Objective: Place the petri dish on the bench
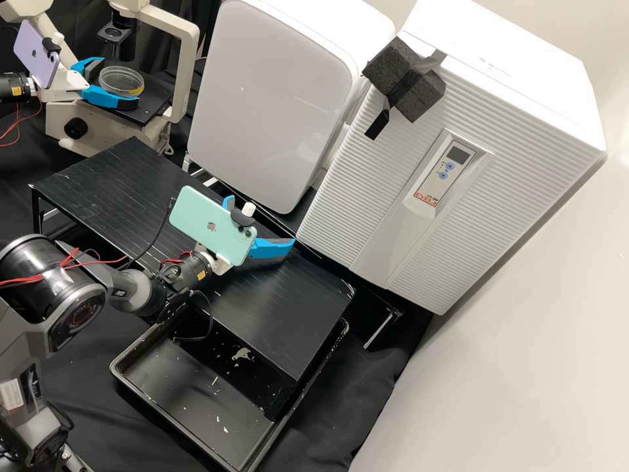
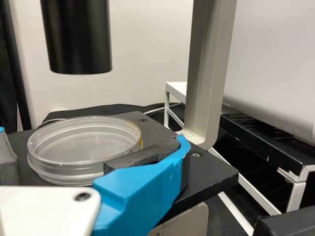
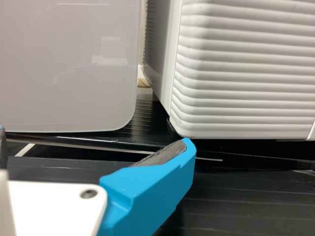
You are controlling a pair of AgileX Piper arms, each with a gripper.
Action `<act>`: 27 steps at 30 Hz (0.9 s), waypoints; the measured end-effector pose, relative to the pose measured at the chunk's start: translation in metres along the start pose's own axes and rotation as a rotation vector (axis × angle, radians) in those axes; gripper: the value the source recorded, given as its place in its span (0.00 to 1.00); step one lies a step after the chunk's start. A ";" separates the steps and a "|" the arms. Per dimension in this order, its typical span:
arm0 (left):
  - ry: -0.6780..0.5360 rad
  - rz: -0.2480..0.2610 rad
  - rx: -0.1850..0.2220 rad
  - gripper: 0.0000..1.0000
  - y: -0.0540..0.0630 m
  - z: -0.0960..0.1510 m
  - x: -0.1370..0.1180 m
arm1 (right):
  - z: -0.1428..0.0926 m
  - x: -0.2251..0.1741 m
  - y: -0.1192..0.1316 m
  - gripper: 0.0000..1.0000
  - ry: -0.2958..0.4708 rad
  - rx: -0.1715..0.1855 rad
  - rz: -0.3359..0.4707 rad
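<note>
The petri dish [image 1: 119, 78] is at the far left, over the black plate [image 1: 152, 108] of the microscope [image 1: 185, 65]. It is round and see-through, it lies flat, and it has a bit of yellow on its rim. I cannot tell for sure if its whole bottom touches the plate.

The left gripper [image 1: 120, 81] has its two blue fingers wide apart, one on each side of the dish. In the left wrist view there is a small dark gap between the dish and one finger. I cannot tell if the other finger touches it. A fat black tube [image 2: 78, 39] hangs above the plate. A purple phone [image 1: 36, 56] sits on the left gripper's arm.

The right gripper [image 1: 261, 221] is open and has nothing in it. It is over the long black shelf [image 1: 308, 314] in the middle, near the two big white boxes. A light green phone [image 1: 208, 219] sits on its arm.

The smooth white box [image 1: 268, 98] is on the far side of the shelf. The white box with ridges [image 1: 354, 210] is to the right of it, and dark foam blocks [image 1: 416, 95] are stuck on it. A black tray [image 1: 154, 417] with white bits in it is on the near side, partly under the shelf.
</note>
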 end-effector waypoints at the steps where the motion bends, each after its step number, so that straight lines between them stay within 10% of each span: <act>1: 0.000 0.000 -0.003 1.00 0.000 0.000 0.000 | 0.000 0.000 0.000 1.00 0.000 0.000 0.000; 6: 0.000 0.000 -0.005 1.00 0.000 0.000 0.000 | 0.000 0.000 0.000 1.00 0.000 0.000 0.000; 7: 0.000 0.000 -0.005 0.00 0.000 0.000 0.000 | 0.000 0.000 0.000 1.00 0.000 0.000 0.000; 27: -0.003 0.005 -0.013 0.00 0.000 0.000 0.000 | 0.000 0.000 0.000 1.00 0.000 0.000 0.000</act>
